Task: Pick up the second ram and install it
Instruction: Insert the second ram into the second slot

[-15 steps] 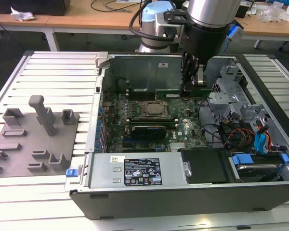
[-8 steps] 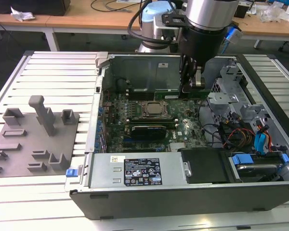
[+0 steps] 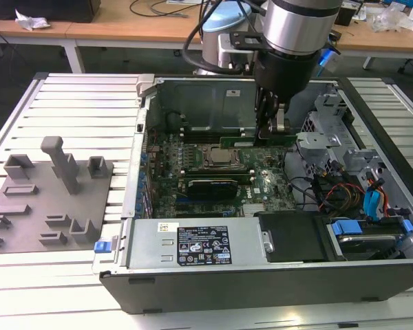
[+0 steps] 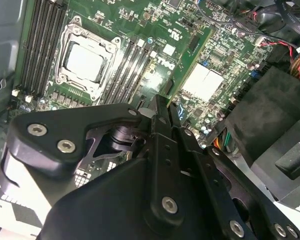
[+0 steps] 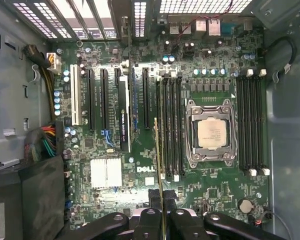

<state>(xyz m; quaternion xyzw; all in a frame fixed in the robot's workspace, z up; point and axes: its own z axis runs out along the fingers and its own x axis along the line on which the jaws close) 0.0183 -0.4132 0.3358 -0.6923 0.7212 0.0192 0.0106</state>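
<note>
Black pincer (image 5: 161, 207) fingers sit closest in both wrist views, clenched on the second ram (image 5: 158, 160), a thin green stick seen edge-on in the first wrist view. That stick hangs above the motherboard (image 5: 115, 200), apart from it, lined up alongside the bank of memory slots (image 5: 170, 125) just beside the processor socket (image 5: 211, 135). In the second wrist view the pincer (image 4: 166, 111) grips the stick partway along, and the green board (image 4: 187, 60) runs away from the fingers over the motherboard between the slots and the pale heatsink.

Nearest in the exterior view is the computer case (image 3: 261, 282), lying open on the slatted desk (image 3: 76, 103). A power supply box (image 3: 193, 244) with a label fills its front edge. Further in, the pincer (image 3: 273, 130) holds the stick (image 3: 251, 142) level above the board, just behind the socket (image 3: 217, 158). To the exterior view's left, grey plastic blocks (image 3: 51, 189) stand on the desk. Behind the case rises the arm (image 3: 289, 34), with wooden desks (image 3: 110, 24) beyond.
</note>
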